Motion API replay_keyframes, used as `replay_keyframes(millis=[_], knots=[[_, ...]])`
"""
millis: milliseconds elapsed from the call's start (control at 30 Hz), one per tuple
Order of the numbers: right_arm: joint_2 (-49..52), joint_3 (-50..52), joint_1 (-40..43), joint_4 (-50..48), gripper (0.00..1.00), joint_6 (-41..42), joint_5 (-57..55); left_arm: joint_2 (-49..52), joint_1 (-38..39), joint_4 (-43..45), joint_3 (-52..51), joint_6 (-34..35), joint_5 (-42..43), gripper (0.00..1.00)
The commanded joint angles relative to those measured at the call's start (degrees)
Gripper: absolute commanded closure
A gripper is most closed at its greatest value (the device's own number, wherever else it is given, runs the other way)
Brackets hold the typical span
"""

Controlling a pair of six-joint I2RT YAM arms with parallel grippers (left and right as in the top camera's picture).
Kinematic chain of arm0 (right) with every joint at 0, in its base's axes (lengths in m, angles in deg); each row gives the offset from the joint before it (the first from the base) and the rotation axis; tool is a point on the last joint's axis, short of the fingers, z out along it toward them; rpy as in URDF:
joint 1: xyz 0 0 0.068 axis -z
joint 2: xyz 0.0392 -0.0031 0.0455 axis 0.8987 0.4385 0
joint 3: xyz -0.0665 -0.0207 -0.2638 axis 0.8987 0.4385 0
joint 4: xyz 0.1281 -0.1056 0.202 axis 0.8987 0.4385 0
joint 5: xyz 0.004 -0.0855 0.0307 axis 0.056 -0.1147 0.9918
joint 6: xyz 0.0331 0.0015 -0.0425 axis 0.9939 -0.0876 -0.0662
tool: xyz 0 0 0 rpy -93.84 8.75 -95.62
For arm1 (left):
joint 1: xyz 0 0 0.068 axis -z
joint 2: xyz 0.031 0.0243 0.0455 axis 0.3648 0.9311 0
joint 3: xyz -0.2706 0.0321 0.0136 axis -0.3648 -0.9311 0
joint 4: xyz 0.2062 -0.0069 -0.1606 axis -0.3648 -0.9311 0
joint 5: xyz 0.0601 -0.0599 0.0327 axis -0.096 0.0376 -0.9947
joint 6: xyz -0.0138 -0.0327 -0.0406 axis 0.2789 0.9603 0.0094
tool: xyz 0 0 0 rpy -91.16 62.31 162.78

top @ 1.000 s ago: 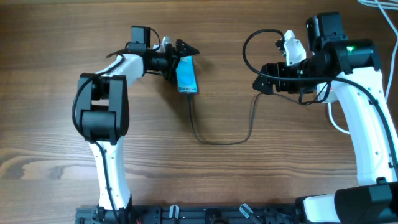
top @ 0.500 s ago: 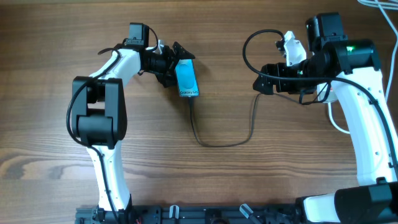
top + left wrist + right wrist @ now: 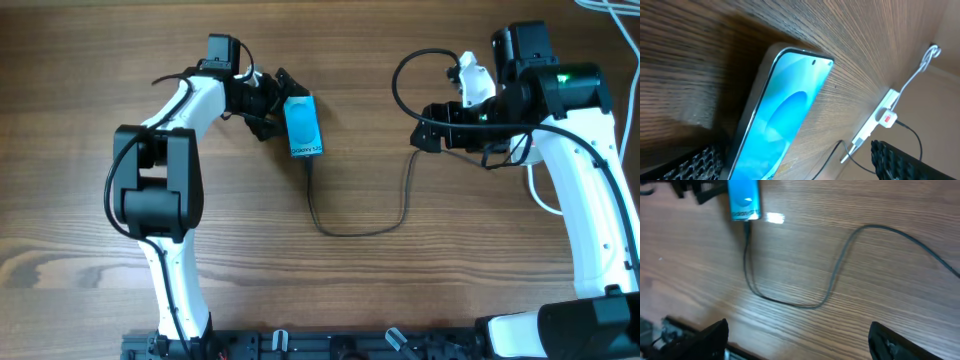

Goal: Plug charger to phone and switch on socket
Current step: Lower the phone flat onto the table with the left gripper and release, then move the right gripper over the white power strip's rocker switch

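The phone lies flat on the table, turquoise screen up. The charger, a thin black cable, meets the phone's lower end and loops right and up toward the socket, which my right arm mostly hides. My left gripper is open, its fingers either side of the phone's upper left edge. In the left wrist view the phone lies next to the left finger, and the socket shows its red mark. My right gripper is open and empty above the cable. The phone shows there too.
A thick white cord runs beside my right arm, and more white cord shows at the top right corner. It trails off from the socket in the left wrist view. The arm bases stand at the front table edge.
My left gripper has shifted a little and the phone has slid slightly right and down, turning a bit. The right arm has not moved.
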State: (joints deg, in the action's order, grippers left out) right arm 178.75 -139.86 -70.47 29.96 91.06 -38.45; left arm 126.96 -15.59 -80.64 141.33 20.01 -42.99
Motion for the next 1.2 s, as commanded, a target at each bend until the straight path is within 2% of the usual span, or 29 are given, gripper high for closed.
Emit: replay_keyframes(millis=[0, 33, 100, 300, 633, 667, 700, 733, 767, 800, 1000, 1167], knots=[[-1.31, -0.52, 0.09, -0.22, 0.1, 2.89, -5.29, 8.48, -4.57, -3.87, -5.33, -2.38, -22.32, 0.0], [-1.31, -0.52, 0.09, -0.59, 0.1, 3.02, -5.57, 8.35, -5.25, -4.07, -5.33, -2.4, -22.1, 0.0], [-1.29, -0.52, 0.09, -2.4, 0.0, 6.12, -9.88, 6.58, -7.61, -4.35, -5.33, -2.67, -20.52, 0.0], [-1.27, -0.52, 1.57, -5.88, 0.0, 8.9, -17.77, -2.19, -10.12, -4.35, -5.33, -5.68, -19.06, 0.0], [-0.22, -0.52, 19.87, -12.41, 0.02, 10.51, -12.15, -22.6, -5.44, -6.82, -5.35, -16.92, -19.12, 0.0], [0.48, -0.52, 21.7, -13.03, 0.09, 10.69, -11.58, -24.5, -4.15, -7.32, -5.35, -18.43, -19.12, 0.0], [1.18, -0.52, 23.26, -13.55, 0.24, 11.54, -11.43, -25.88, -2.99, -7.74, -5.35, -19.45, -19.15, 0.0], [2.03, -0.52, 24.76, -14.19, 0.47, 12.28, -11.43, -27.12, -1.79, -8.09, -5.35, -20.28, -19.12, 0.0], [2.99, -0.52, 26.1, -14.8, 0.77, 13.33, -11.5, -28.13, -0.5, -8.37, -5.35, -20.74, -19.15, 0.0], [3.89, -0.52, 27.1, -15.43, 0.96, 13.9, -11.45, -28.98, 0.74, -8.59, -5.35, -20.9, -19.15, 0.0], [12.44, -0.52, 33.14, -21.88, 0.96, 19.3, -11.21, -30.6, 8.37, -8.66, -5.35, -20.9, -19.15, 0.0], [19.87, -0.52, 34.32, -27.39, 0.96, 19.8, -9.73, -30.58, 12.76, -8.57, -5.35, -21.73, -20.31, 0.0]])
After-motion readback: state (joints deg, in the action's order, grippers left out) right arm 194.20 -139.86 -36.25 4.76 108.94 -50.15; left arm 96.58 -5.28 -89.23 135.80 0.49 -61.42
